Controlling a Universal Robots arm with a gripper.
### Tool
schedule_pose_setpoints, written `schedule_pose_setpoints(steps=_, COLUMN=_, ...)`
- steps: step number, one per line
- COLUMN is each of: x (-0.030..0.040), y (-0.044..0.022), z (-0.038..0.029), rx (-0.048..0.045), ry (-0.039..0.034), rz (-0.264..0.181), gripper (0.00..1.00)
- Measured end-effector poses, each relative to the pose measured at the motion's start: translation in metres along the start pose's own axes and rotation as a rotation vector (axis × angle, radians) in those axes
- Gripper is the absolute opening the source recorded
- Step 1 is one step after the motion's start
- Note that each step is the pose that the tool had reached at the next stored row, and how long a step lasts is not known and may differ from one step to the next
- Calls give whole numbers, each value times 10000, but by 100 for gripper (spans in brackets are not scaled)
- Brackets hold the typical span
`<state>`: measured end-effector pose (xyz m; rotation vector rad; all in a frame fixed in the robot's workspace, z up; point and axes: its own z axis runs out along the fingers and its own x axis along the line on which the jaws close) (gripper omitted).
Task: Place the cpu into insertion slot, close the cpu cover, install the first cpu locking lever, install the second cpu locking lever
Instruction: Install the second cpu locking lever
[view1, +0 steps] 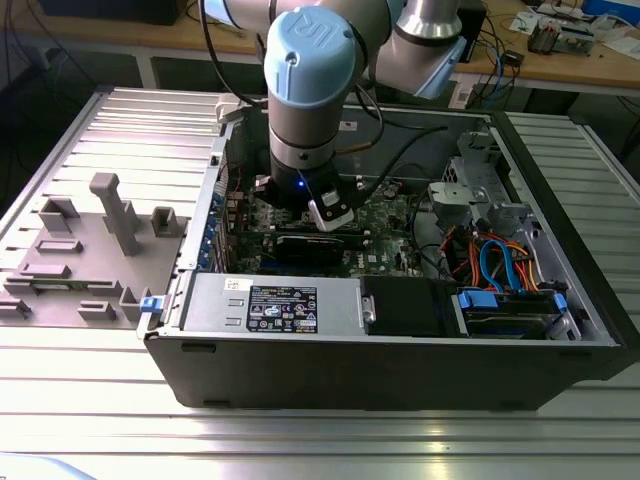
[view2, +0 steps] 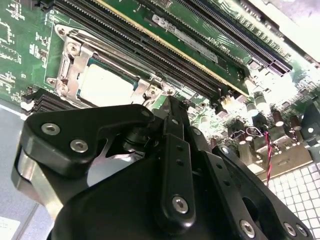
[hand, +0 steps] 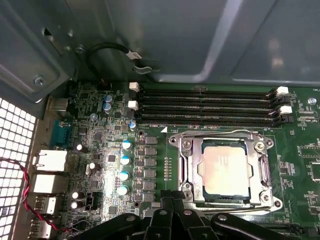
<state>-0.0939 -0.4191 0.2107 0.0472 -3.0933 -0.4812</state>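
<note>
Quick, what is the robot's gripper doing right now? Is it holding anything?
Gripper: closed, holding nothing that can be seen, its tips just beside the cpu cover, which lies shut over the cpu.

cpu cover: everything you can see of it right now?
The cpu cover is a square silver-grey metal frame with a central window, lying flat and closed over the socket on the green board. The pale cpu shows through the window. Screws sit at its corners, and a thin wire lever runs along its edge by the memory slots. In the second wrist view the cover lies just beyond the black claw, which does not visibly touch it.
</note>
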Motion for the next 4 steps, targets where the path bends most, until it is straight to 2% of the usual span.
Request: schedule_pose_setpoints(steps=4, x=0, y=2, z=-6, rx=2, ry=1, rz=0, gripper=11)
